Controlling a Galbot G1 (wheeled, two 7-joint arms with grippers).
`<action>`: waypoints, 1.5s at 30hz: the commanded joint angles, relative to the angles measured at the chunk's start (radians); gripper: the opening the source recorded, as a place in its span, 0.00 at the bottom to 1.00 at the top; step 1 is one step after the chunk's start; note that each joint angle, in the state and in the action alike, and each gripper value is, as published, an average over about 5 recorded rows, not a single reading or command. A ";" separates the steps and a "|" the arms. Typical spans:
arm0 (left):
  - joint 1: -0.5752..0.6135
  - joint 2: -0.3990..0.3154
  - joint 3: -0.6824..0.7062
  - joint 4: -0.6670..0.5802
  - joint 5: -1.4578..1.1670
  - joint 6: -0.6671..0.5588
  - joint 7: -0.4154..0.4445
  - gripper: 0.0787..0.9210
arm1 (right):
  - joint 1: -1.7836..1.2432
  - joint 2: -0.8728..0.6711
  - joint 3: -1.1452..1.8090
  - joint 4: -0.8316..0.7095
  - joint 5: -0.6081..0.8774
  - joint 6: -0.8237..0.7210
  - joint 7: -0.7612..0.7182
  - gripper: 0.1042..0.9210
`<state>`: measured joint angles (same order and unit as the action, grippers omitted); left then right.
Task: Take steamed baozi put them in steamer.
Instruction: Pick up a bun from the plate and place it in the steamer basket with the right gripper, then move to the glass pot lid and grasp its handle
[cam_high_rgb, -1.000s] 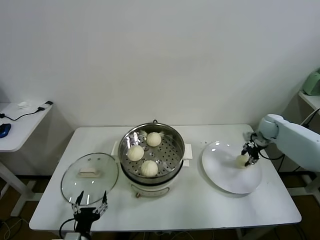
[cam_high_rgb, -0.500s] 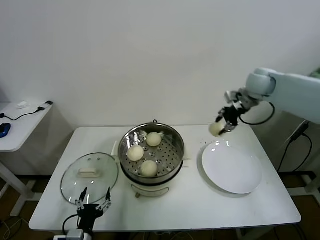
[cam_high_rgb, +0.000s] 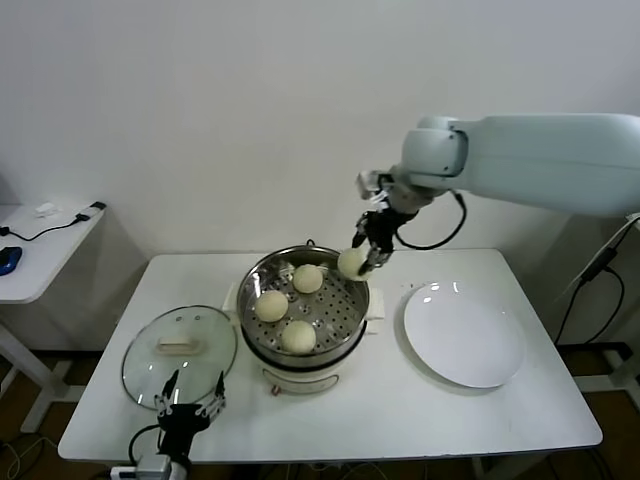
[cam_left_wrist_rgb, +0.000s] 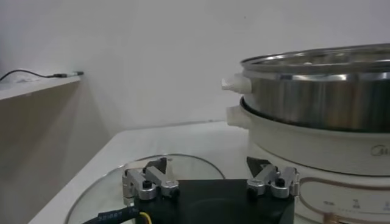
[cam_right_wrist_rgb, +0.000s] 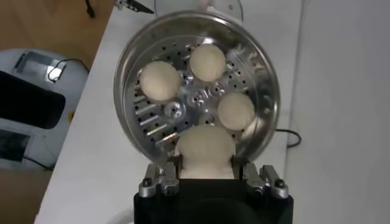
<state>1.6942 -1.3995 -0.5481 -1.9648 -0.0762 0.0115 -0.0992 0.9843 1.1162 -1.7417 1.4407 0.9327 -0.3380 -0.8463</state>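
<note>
- While the right gripper (cam_high_rgb: 366, 252) hangs over the steamer's (cam_high_rgb: 262, 352) far right rim, its fingers are clamped on the fourth bun (cam_high_rgb: 352, 263), which is in the air and not yet on the tray.
- Three buns (cam_high_rgb: 298, 336) already sit on the perforated tray, spread around its middle; the free patch looks to be on the right side, below the held one.
- Risk: letting go this high or this close to the rim could send the bun bouncing off the steel edge onto the table (cam_high_rgb: 420, 410). It is round and would roll.
- Risk: coming down too far inward could press it onto the nearest bun and dent the soft dough.
- Being nearly a ball, the bun has no clear long axis and points no particular way; in the right wrist view it bulges out between the fingers toward the tray.
- Parked at the near table edge by the glass lid (cam_high_rgb: 178, 356), the left gripper (cam_high_rgb: 189, 409) has its fingers apart, holding nothing.
- Beside the steamer, the white plate (cam_high_rgb: 464, 338) holds no buns.
</note>
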 joint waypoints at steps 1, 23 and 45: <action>-0.002 0.002 0.000 0.004 -0.001 0.003 0.003 0.88 | -0.185 0.114 0.018 -0.016 -0.004 -0.107 0.120 0.56; -0.004 0.010 -0.001 0.012 -0.008 0.000 0.002 0.88 | -0.292 0.104 0.068 -0.085 -0.104 -0.116 0.164 0.58; 0.011 0.025 -0.021 -0.032 -0.113 -0.030 -0.040 0.88 | -0.475 -0.364 0.721 -0.024 -0.061 0.017 0.565 0.88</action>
<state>1.7058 -1.3793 -0.5645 -1.9894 -0.1353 -0.0117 -0.1215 0.7498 1.0143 -1.4753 1.4042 0.9309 -0.3609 -0.6428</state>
